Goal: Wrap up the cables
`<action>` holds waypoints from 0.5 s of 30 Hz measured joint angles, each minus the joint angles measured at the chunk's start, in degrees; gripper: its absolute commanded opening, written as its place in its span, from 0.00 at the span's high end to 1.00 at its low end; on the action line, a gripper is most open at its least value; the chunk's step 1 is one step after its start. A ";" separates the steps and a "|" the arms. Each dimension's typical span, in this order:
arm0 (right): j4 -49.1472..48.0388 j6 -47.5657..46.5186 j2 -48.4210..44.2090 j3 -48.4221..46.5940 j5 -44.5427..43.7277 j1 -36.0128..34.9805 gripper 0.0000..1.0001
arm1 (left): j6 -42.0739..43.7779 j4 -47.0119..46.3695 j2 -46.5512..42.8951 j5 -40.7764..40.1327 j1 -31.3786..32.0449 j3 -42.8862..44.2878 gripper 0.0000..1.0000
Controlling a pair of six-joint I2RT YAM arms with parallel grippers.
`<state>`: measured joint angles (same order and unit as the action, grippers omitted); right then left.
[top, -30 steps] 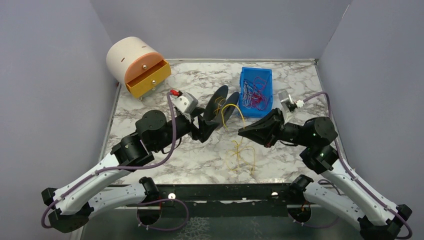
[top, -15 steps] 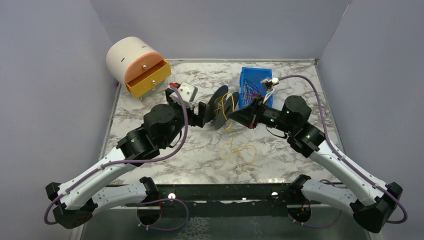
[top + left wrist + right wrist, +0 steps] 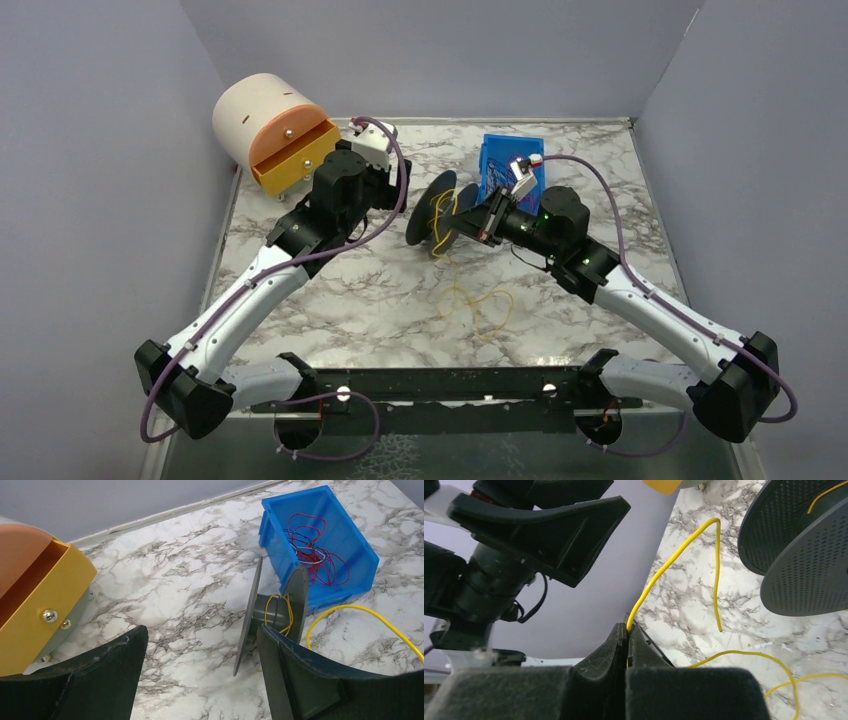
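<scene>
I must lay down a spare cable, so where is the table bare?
Bare marble lies between the blue bin and the right wall, and in front between the left arm and the loose yellow cable loops. Crowded: the middle, where the spool, the right claw and the open left claw stand close.

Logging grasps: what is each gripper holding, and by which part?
Right gripper pinches the yellow cable partway along its loose stretch, beside the spool. Left gripper is open, holding nothing.
</scene>
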<state>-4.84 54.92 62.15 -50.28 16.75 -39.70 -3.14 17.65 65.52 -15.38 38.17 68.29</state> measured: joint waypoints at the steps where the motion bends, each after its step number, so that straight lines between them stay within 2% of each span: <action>1: -0.92 1.33 0.59 0.00 -0.31 0.00 0.99 | -0.13 -0.02 0.74 1.14 -1.25 0.37 0.18; 6: -5.09 7.69 3.13 0.33 -1.92 0.00 0.99 | -0.63 -0.68 4.87 7.32 -5.01 2.21 0.18; 15: -7.98 15.19 5.90 0.33 -6.56 0.00 0.99 | 0.44 -2.69 7.52 16.76 -6.64 2.01 0.18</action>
<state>-12.82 70.11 68.05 -49.95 10.20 -39.70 -2.70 14.96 73.03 1.39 31.53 70.30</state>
